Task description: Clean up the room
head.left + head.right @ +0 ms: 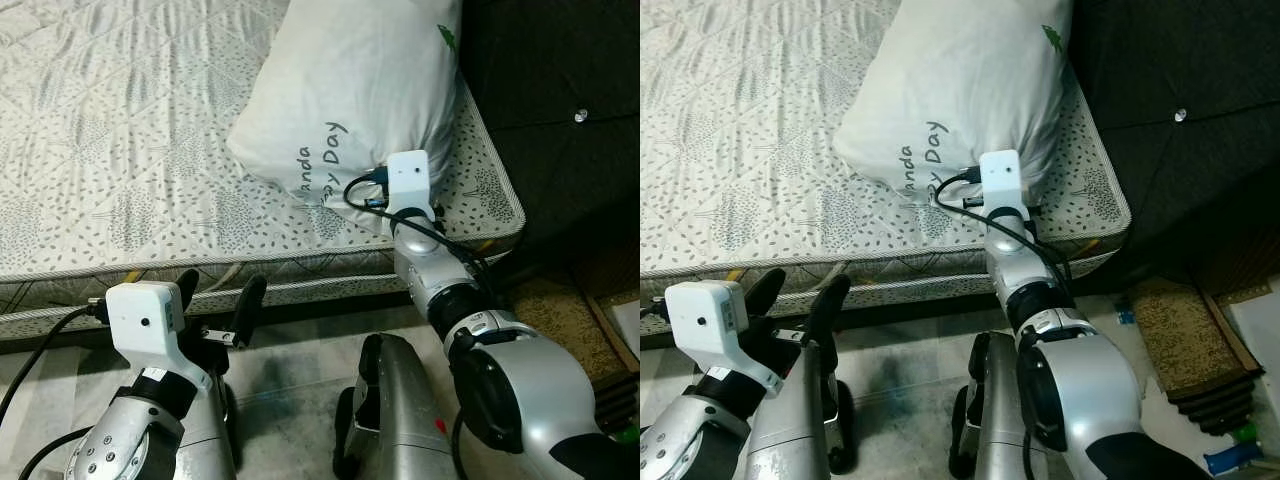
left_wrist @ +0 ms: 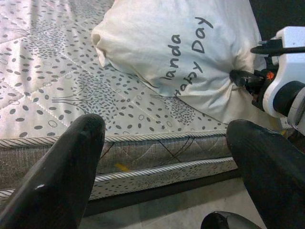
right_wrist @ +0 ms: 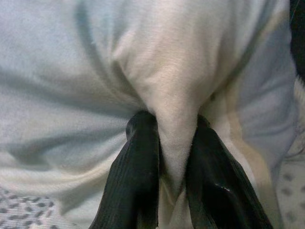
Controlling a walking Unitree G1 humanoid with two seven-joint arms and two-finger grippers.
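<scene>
My right gripper pinched a fold of the soft, light pillow ahead; my left gripper hung open.

The right arm reaches forward over the bed's edge, its right gripper pinched tight on a fold of the pillow. The left arm is held low, and its left gripper has its fingers spread apart short of the bed's edge.
</scene>
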